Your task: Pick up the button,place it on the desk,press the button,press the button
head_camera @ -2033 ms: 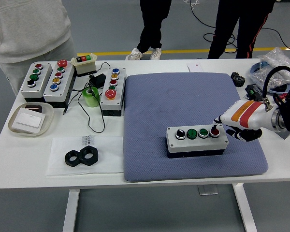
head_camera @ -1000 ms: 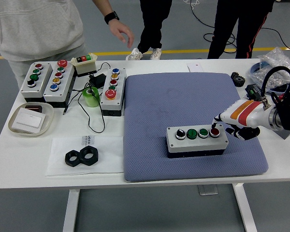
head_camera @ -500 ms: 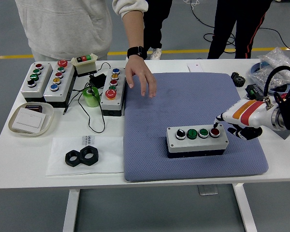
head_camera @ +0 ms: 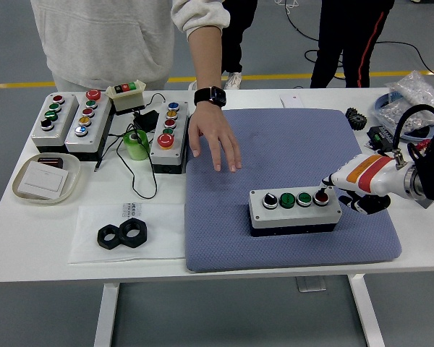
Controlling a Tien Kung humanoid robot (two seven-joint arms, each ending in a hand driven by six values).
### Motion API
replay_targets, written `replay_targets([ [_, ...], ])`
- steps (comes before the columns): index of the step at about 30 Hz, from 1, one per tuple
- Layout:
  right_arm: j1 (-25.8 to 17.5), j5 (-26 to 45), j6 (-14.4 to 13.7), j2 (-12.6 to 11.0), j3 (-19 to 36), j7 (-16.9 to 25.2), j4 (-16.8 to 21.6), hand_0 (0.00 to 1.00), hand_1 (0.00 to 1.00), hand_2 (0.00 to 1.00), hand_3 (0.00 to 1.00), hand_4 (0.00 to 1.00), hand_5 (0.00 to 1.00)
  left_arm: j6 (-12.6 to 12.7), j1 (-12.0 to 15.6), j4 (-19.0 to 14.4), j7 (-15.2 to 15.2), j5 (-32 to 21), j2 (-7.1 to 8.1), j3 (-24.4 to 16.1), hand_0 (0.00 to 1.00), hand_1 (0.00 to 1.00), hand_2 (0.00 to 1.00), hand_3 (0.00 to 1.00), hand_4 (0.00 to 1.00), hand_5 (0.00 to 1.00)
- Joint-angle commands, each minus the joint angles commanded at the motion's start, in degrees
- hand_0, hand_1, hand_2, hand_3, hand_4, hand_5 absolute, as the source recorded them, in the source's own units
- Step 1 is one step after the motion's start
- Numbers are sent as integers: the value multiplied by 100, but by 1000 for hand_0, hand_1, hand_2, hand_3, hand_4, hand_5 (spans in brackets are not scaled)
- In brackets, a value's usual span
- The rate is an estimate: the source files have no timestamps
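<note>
Here, the robot's right hand point(head_camera: 345, 189), fingers curled with one extended, touches the red button point(head_camera: 321, 196) at the box's point(head_camera: 295, 211) 3 o'clock end; a person's open hand point(head_camera: 213, 142) reaches from 12 o'clock

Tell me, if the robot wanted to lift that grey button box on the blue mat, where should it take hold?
Probably across the button box by its long front and back walls, coming from above. The box is low and lies flat on the blue mat; its top is crowded with buttons, and the right hand already sits at its right end, a finger at the red button.
</note>
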Motion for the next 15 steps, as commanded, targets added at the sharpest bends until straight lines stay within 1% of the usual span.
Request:
replay_targets([
  [11, -73, 0, -30, 48, 29, -6, -6, 329, 140, 158, 808, 384, 2, -2, -16, 0, 1, 3, -17, -4, 743, 912, 985, 946, 608, 998],
  [15, -80, 0, -36, 28, 47, -8, -12, 329, 139, 158, 808, 384, 2, -4, -19, 0, 1, 6, -17, -6, 744, 912, 985, 946, 607, 998],
])
